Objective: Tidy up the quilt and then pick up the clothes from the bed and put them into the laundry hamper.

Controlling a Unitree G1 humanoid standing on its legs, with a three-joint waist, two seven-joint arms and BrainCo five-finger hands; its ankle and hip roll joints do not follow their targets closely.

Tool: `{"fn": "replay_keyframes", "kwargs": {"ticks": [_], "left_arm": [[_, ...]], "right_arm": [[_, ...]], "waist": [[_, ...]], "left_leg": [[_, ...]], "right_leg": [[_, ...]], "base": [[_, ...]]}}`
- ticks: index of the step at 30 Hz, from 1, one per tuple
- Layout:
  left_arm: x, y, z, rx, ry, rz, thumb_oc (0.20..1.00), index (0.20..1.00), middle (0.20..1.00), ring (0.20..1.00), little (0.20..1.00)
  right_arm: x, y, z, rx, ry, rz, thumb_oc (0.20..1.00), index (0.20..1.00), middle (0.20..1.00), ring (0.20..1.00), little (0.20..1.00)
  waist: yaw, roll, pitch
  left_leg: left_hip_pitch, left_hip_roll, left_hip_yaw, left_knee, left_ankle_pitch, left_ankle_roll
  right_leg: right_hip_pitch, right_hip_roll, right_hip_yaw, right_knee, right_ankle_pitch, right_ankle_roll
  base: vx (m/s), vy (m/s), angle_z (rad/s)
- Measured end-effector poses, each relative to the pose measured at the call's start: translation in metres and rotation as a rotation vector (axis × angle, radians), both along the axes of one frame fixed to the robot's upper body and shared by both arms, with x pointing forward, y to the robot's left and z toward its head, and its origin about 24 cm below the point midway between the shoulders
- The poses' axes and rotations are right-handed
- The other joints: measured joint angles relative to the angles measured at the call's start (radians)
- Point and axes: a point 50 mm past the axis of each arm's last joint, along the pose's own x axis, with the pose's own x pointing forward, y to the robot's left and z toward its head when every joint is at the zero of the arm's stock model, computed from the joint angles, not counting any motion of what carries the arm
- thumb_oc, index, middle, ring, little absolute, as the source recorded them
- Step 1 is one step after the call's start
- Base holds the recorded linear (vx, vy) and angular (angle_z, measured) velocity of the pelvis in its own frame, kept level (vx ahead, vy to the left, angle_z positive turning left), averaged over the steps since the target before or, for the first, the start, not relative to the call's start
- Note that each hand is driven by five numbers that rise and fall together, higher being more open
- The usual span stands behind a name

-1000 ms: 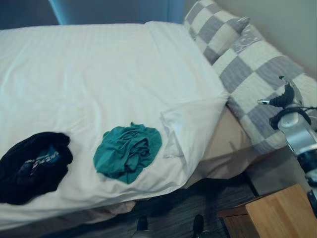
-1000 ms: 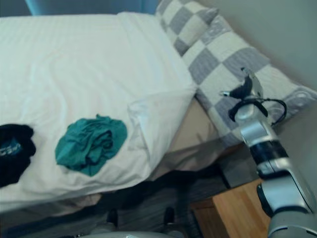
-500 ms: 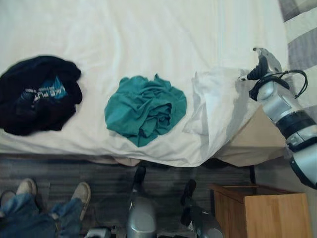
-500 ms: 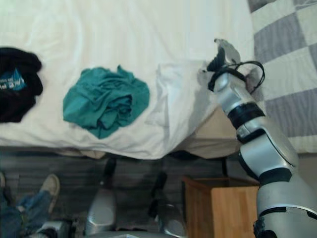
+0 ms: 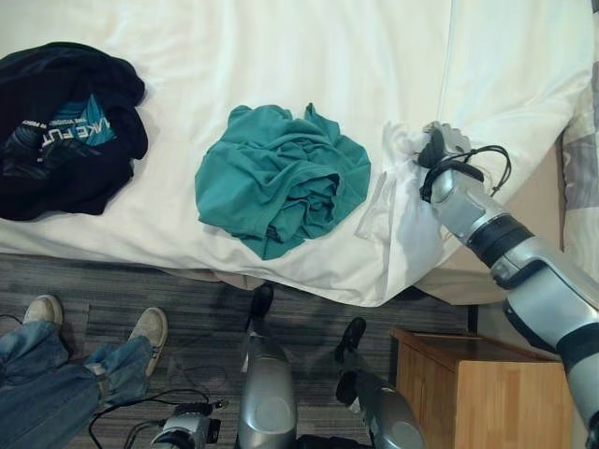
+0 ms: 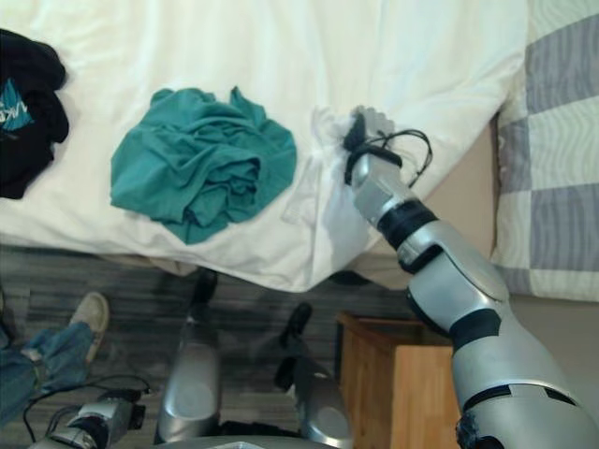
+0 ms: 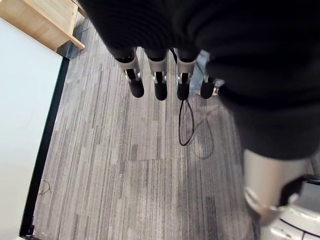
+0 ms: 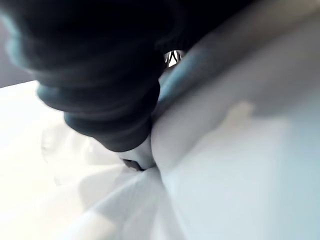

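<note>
A white quilt (image 5: 328,56) covers the bed, its near right corner folded back and bunched. My right hand (image 5: 440,142) sits at that bunched corner with curled fingers gathering the white cloth; up close the cloth presses against the hand (image 8: 135,155). A crumpled teal garment (image 5: 281,178) lies on the quilt just left of that hand. Further left, by the bed's edge, lies a black garment with a blue print (image 5: 65,131). My left hand (image 7: 157,75) hangs over the grey striped floor with its fingers straight and nothing in them.
A wooden box (image 5: 477,393) stands on the floor below the bed's right corner. A person's jeans and shoes (image 5: 56,374) are at the lower left beside the bed. A grey-and-white checked pillow (image 6: 562,140) lies to the right, with tan sheet (image 5: 533,196) bared beside the quilt.
The camera has tilted down and the picture has shifted. My right hand has come from beside the checked pillow to the quilt's folded corner.
</note>
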Motion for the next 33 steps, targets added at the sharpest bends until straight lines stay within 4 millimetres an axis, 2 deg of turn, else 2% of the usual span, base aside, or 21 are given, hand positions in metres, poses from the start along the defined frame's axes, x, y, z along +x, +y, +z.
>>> {"fn": "replay_keyframes", "kwargs": {"ticks": [4, 7, 8, 10, 11, 12, 13, 14, 15, 16, 17, 18, 20, 22, 23, 24, 25, 26, 28, 30, 33], "left_arm": [[-0.008, 0.005, -0.002, 0.041, 0.011, -0.04, 1.0, 1.0, 1.0, 1.0, 1.0], [-0.012, 0.002, -0.004, 0.038, 0.014, -0.043, 1.0, 1.0, 1.0, 1.0, 1.0], [-0.007, -0.003, -0.004, 0.037, -0.005, -0.062, 1.0, 1.0, 1.0, 1.0, 1.0], [-0.007, -0.01, -0.005, 0.021, -0.022, -0.063, 1.0, 1.0, 1.0, 1.0, 1.0], [-0.013, -0.013, -0.008, 0.02, -0.004, -0.07, 1.0, 1.0, 1.0, 1.0, 1.0], [-0.017, -0.015, -0.01, 0.019, 0.006, -0.074, 1.0, 1.0, 1.0, 1.0, 1.0], [-0.02, -0.019, -0.011, 0.012, 0.015, -0.08, 1.0, 1.0, 1.0, 1.0, 1.0], [-0.025, -0.022, -0.014, 0.001, 0.028, -0.073, 1.0, 1.0, 1.0, 1.0, 1.0], [-0.036, -0.025, -0.017, -0.011, 0.054, -0.066, 1.0, 1.0, 1.0, 1.0, 1.0], [-0.035, -0.034, -0.02, -0.033, 0.052, -0.071, 1.0, 1.0, 1.0, 1.0, 1.0], [-0.033, -0.037, -0.02, -0.04, 0.047, -0.075, 1.0, 1.0, 1.0, 1.0, 1.0], [-0.037, -0.04, -0.022, -0.052, 0.052, -0.067, 1.0, 1.0, 1.0, 1.0, 1.0], [-0.048, -0.043, -0.025, -0.072, 0.075, -0.045, 1.0, 1.0, 1.0, 1.0, 1.0], [-0.049, -0.046, -0.026, -0.1, 0.076, -0.032, 1.0, 1.0, 1.0, 1.0, 1.0], [-0.048, -0.048, -0.026, -0.109, 0.073, -0.034, 1.0, 1.0, 1.0, 1.0, 1.0], [-0.051, -0.047, -0.027, -0.121, 0.087, -0.032, 1.0, 1.0, 1.0, 1.0, 1.0], [-0.054, -0.047, -0.027, -0.121, 0.1, -0.028, 1.0, 1.0, 1.0, 1.0, 1.0], [-0.061, -0.046, -0.028, -0.123, 0.136, -0.019, 1.0, 1.0, 1.0, 1.0, 1.0], [-0.075, -0.045, -0.031, -0.134, 0.186, 0.009, 1.0, 1.0, 1.0, 1.0, 1.0], [-0.079, -0.046, -0.032, -0.147, 0.2, 0.024, 1.0, 1.0, 1.0, 1.0, 1.0], [-0.08, -0.048, -0.032, -0.152, 0.203, 0.024, 1.0, 1.0, 1.0, 1.0, 1.0]], "right_arm": [[0.0, -0.009, 0.002, 0.176, -0.086, 0.028, 0.2, 0.2, 0.2, 0.2, 0.2], [-0.006, -0.009, 0.012, 0.254, -0.183, 0.101, 0.2, 0.2, 0.2, 0.2, 0.2], [-0.018, -0.017, 0.024, 0.286, -0.263, 0.142, 0.2, 0.2, 0.2, 0.2, 0.2], [-0.036, -0.033, 0.027, 0.311, -0.334, 0.16, 0.2, 0.2, 0.2, 0.2, 0.2], [-0.048, -0.047, 0.018, 0.33, -0.349, 0.139, 0.2, 0.2, 0.2, 0.2, 0.2], [-0.055, -0.056, 0.01, 0.34, -0.343, 0.114, 0.2, 0.2, 0.2, 0.2, 0.2], [-0.075, -0.078, -0.011, 0.375, -0.326, 0.051, 0.2, 0.2, 0.2, 0.2, 0.2], [-0.091, -0.093, -0.029, 0.406, -0.309, -0.003, 0.235, 0.235, 0.235, 0.235, 0.235], [-0.104, -0.106, -0.054, 0.408, -0.249, -0.055, 0.576, 0.576, 0.576, 0.576, 0.576], [-0.133, -0.107, -0.084, 0.456, -0.203, -0.056, 1.0, 1.0, 1.0, 1.0, 1.0], [-0.143, -0.107, -0.096, 0.49, -0.187, -0.062, 1.0, 1.0, 1.0, 1.0, 1.0], [-0.161, -0.103, -0.123, 0.599, -0.156, -0.103, 1.0, 1.0, 1.0, 1.0, 1.0], [-0.169, -0.088, -0.165, 0.731, -0.021, -0.154, 1.0, 1.0, 1.0, 1.0, 1.0], [-0.179, -0.077, -0.206, 0.844, 0.088, -0.251, 1.0, 1.0, 1.0, 1.0, 1.0], [-0.184, -0.078, -0.215, 0.848, 0.118, -0.277, 1.0, 1.0, 1.0, 1.0, 1.0], [-0.199, -0.091, -0.243, 0.871, 0.169, -0.427, 1.0, 1.0, 1.0, 1.0, 1.0], [-0.21, -0.1, -0.254, 0.87, 0.19, -0.507, 1.0, 1.0, 1.0, 1.0, 1.0], [-0.23, -0.118, -0.269, 0.896, 0.199, -0.661, 1.0, 1.0, 1.0, 1.0, 1.0], [-0.256, -0.138, -0.278, 0.909, 0.167, -0.83, 1.0, 1.0, 1.0, 1.0, 1.0], [-0.272, -0.158, -0.277, 0.86, 0.128, -0.928, 1.0, 1.0, 1.0, 1.0, 1.0], [-0.271, -0.177, -0.261, 0.783, 0.068, -0.924, 1.0, 1.0, 1.0, 1.0, 1.0]], "waist": [[0.007, 0.001, -0.001], [-0.02, 0.01, -0.005], [-0.047, 0.02, -0.014], [-0.07, 0.037, -0.036], [-0.108, 0.046, -0.073], [-0.126, 0.048, -0.089], [-0.159, 0.053, -0.117], [-0.182, 0.064, -0.133], [-0.22, 0.072, -0.162], [-0.268, 0.106, -0.193], [-0.275, 0.116, -0.199], [-0.293, 0.129, -0.213], [-0.325, 0.13, -0.233], [-0.363, 0.131, -0.242], [-0.366, 0.133, -0.244], [-0.382, 0.129, -0.248], [-0.389, 0.127, -0.25], [-0.404, 0.122, -0.253], [-0.429, 0.118, -0.264], [-0.448, 0.118, -0.268], [-0.447, 0.125, -0.283]], "left_leg": [[0.066, -0.007, 0.049, -0.007, -0.004, 0.002], [0.131, -0.019, 0.1, -0.008, -0.02, 0.017], [0.156, -0.033, 0.124, -0.006, -0.03, 0.028], [0.172, -0.043, 0.149, -0.005, -0.035, 0.037], [0.185, -0.053, 0.171, -0.005, -0.043, 0.047], [0.197, -0.058, 0.184, -0.006, -0.048, 0.051], [0.217, -0.067, 0.207, -0.012, -0.058, 0.06], [0.236, -0.069, 0.224, -0.024, -0.061, 0.066], [0.255, -0.071, 0.247, -0.042, -0.064, 0.069], [0.289, -0.081, 0.284, -0.071, -0.062, 0.07], [0.304, -0.081, 0.296, -0.081, -0.062, 0.07], [0.343, -0.079, 0.316, -0.105, -0.061, 0.07], [0.379, -0.077, 0.35, -0.128, -0.065, 0.068], [0.389, -0.081, 0.362, -0.128, -0.061, 0.064], [0.39, -0.081, 0.365, -0.128, -0.063, 0.067], [0.396, -0.084, 0.372, -0.128, -0.064, 0.069], [0.398, -0.085, 0.376, -0.128, -0.066, 0.071], [0.405, -0.088, 0.384, -0.131, -0.069, 0.074], [0.409, -0.087, 0.398, -0.132, -0.071, 0.078], [0.414, -0.085, 0.402, -0.134, -0.077, 0.085], [0.413, -0.078, 0.402, -0.134, -0.078, 0.083]], "right_leg": [[0.031, -0.009, 0.042, 0.0, 0.013, -0.017], [0.064, -0.021, 0.088, 0.0, 0.017, -0.019], [0.073, -0.032, 0.116, 0.0, 0.024, -0.014], [0.08, -0.047, 0.135, 0.001, 0.033, -0.01], [0.079, -0.056, 0.162, 0.001, 0.042, -0.006], [0.079, -0.06, 0.174, 0.001, 0.045, -0.004], [0.081, -0.067, 0.2, 0.002, 0.047, -0.002], [0.078, -0.069, 0.221, 0.01, 0.047, -0.001], [0.072, -0.073, 0.247, 0.009, 0.051, 0.005], [0.067, -0.073, 0.279, 0.005, 0.051, 0.006], [0.07, -0.071, 0.291, 0.006, 0.048, 0.009], [0.088, -0.064, 0.302, 0.006, 0.038, 0.021], [0.094, -0.058, 0.34, 0.001, 0.028, 0.022], [0.097, -0.061, 0.35, 0.001, 0.026, 0.024], [0.097, -0.063, 0.351, 0.001, 0.025, 0.025], [0.099, -0.068, 0.356, 0.001, 0.023, 0.028], [0.099, -0.069, 0.36, 0.001, 0.023, 0.028], [0.099, -0.071, 0.369, 0.001, 0.02, 0.031], [0.097, -0.071, 0.376, 0.001, 0.017, 0.033], [0.098, -0.072, 0.377, -0.004, 0.001, 0.034], [0.098, -0.069, 0.372, -0.005, -0.001, 0.03]], "base": [[0.01, 0.083, -0.26], [-0.01, 0.159, -0.47], [-0.02, 0.195, -0.39], [-0.01, 0.21, -0.38], [0.02, 0.239, -0.37], [0.03, 0.267, -0.5], [0.03, 0.191, -0.49], [0.05, 0.161, -0.7], [0.13, 0.185, -0.84], [0.15, 0.19, -0.74], [0.16, 0.17, -0.57], [0.08, 0.104, -0.38], [0.06, 0.084, -0.53], [0.06, 0.079, -0.26], [0.09, 0.074, -0.12], [0.06, 0.036, -0.1], [0.05, 0.037, -0.16], [0.03, 0.025, -0.18], [0.02, 0.018, -0.2], [0.02, 0.008, -0.14], [0.0, -0.005, -0.01]]}}
